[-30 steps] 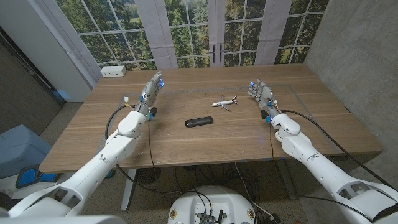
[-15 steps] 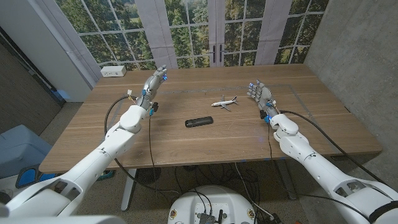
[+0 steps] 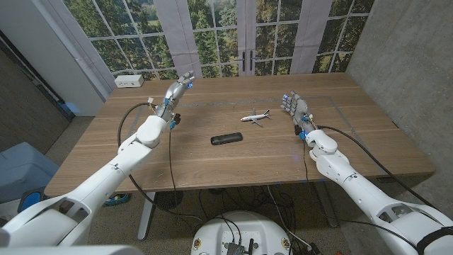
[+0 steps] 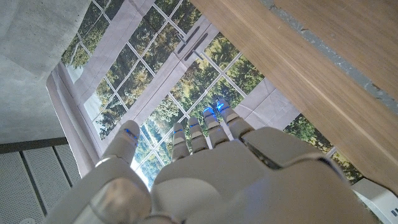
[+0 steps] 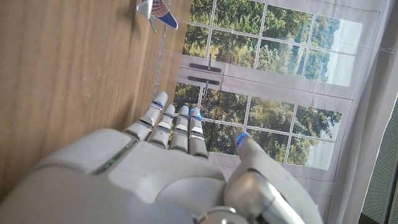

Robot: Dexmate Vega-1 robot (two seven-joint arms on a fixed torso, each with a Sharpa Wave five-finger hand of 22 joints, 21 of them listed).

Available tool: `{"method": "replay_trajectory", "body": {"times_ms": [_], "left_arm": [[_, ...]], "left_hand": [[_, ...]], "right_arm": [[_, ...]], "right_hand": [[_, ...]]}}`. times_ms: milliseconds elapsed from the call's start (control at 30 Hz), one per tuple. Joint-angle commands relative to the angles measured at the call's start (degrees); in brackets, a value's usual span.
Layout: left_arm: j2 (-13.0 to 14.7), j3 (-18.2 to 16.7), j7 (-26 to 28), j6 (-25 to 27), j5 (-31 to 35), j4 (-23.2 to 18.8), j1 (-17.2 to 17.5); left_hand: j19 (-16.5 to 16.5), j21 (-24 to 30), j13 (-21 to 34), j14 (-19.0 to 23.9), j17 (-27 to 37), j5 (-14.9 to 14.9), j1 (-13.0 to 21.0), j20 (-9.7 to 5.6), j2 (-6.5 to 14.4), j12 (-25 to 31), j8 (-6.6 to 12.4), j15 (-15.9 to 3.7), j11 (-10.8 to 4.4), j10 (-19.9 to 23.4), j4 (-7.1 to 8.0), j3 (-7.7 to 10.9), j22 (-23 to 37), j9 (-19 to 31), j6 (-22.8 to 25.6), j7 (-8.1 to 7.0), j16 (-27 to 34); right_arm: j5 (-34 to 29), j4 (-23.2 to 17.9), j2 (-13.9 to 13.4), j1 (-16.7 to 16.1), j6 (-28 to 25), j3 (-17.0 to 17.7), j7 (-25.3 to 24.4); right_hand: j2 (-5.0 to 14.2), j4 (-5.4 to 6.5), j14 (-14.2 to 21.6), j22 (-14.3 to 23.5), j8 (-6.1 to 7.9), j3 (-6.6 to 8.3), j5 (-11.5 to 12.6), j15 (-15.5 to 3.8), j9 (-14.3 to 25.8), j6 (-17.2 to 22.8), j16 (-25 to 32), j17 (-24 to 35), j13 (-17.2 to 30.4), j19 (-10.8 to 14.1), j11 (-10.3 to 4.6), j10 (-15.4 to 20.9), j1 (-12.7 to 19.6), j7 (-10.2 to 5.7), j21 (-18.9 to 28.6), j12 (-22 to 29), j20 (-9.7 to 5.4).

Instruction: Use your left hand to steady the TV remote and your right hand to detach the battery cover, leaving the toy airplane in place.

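A lab-like test room: bare wooden desk (image 3: 233, 163), concrete wall (image 3: 403, 64) at 3 o'clock, curtained French doors (image 3: 244, 42) at 12.

The TV remote (image 3: 226, 139) is a small, dark, slim bar with rounded ends. It lies flat on the wooden worktop (image 3: 212, 166) near its middle, its long side running roughly across the head view with a slight tilt. Nothing touches it. Whether its battery cover faces up cannot be told; no seam or buttons can be made out at this size.

The toy airplane (image 3: 255, 117) is white with dark markings on the tail. It sits on the worktop beyond the remote and off toward the robot's right, apart from it. The right wrist view catches its tail (image 5: 157, 12), white with red and blue.
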Motion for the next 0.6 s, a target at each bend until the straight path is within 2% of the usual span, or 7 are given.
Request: {"method": "replay_trajectory", "body": {"times_ms": [33, 600], "left_arm": [[2.66, 1.02, 1.39, 1.73, 5.7, -3.3, 0.21], [6.03, 0.75, 2.3, 5.03, 10.33, -9.97, 3.05]], "left_hand": [[0.54, 0.31, 0.16, 0.69, 0.26, -0.14, 0.52, 0.03, -0.59, 0.38, 0.19, -0.34, -0.2, 0.79, -0.69, 0.13, 0.2, 0.27, 0.93, 0.0, 0.15], [1.22, 0.18, 0.21, 1.27, 0.28, -0.33, 1.57, 0.05, -1.19, 0.27, 0.28, -0.86, -0.67, 1.81, -2.21, 0.34, 0.22, 0.3, 1.98, 0.08, -0.18]], "right_arm": [[-0.19, -1.88, 0.0, -1.57, 0.31, 0.15, -1.47], [-0.89, -5.48, -0.95, -4.51, 1.73, 0.44, -2.78]], "right_hand": [[0.54, -0.32, 0.43, 0.23, 0.53, 0.06, -0.06, -0.17, 0.07, 0.51, 0.41, 0.06, 0.13, 0.36, 0.04, 0.65, 0.45, -0.1, -0.42, 0.33, -0.01], [0.61, -0.8, 0.47, 0.26, 0.46, 0.1, -0.25, -0.1, 0.09, 0.59, 0.64, 0.07, -0.07, 0.75, 0.15, 0.88, 0.58, -0.1, -0.93, 0.32, 0.15]]}}
